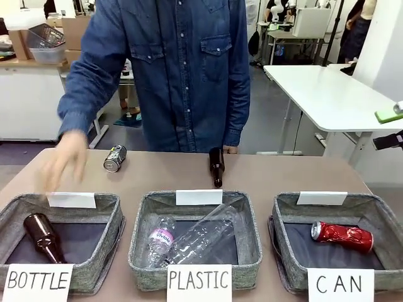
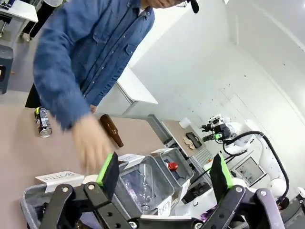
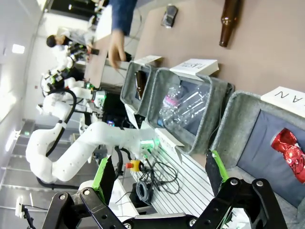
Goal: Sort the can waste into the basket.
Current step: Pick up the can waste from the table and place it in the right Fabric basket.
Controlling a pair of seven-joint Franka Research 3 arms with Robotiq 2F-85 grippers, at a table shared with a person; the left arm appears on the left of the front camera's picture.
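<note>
You can read: "BOTTLE" sign (image 1: pixel 38 283) on left basket (image 1: pixel 94 280); "PLASTIC" sign (image 1: pixel 199 284) on middle basket (image 1: pixel 148 274); "CAN" sign (image 1: pixel 340 284) on right basket (image 1: pixel 293 277). Pink bottle label (image 1: pixel 162 237): illegible.

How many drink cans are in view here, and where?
2. The red can lies on its side in the CAN basket; the dark printed can lies on the table at its far side, outside every basket. None appears hidden.
</note>
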